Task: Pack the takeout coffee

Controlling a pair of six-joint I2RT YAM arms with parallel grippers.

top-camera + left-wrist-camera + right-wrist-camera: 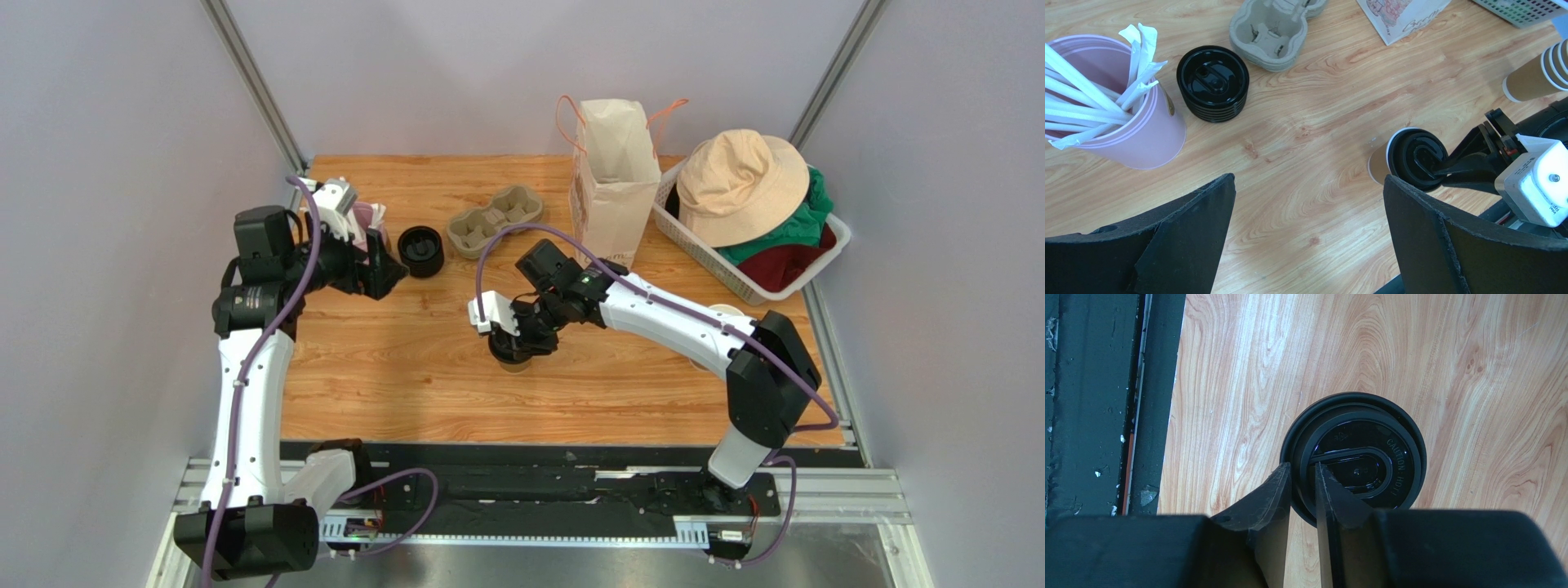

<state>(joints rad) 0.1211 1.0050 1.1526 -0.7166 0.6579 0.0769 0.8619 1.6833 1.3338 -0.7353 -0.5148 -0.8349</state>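
Observation:
The takeout coffee (513, 355) stands upright mid-table, a kraft-brown cup (1379, 164) under a round black lid (1364, 459). My right gripper (1303, 468) comes down on it from above with its jaws nearly together. They pinch the lid's near rim, one finger outside the rim and one on top of the lid. In the top view the right gripper (509, 337) hides most of the cup. My left gripper (1308, 179) is wide open with nothing between its fingers. It hovers over bare wood to the left of the cup, near the back left (390, 272).
A pile of black lids (1212, 82) and a pink cup of wrapped straws (1112, 116) sit back left. A pulp cup carrier (494, 219) lies beside a standing paper bag (616, 184). A white basket (705, 251) with a hat is back right. A stack of lidless brown cups (1536, 73) lies right.

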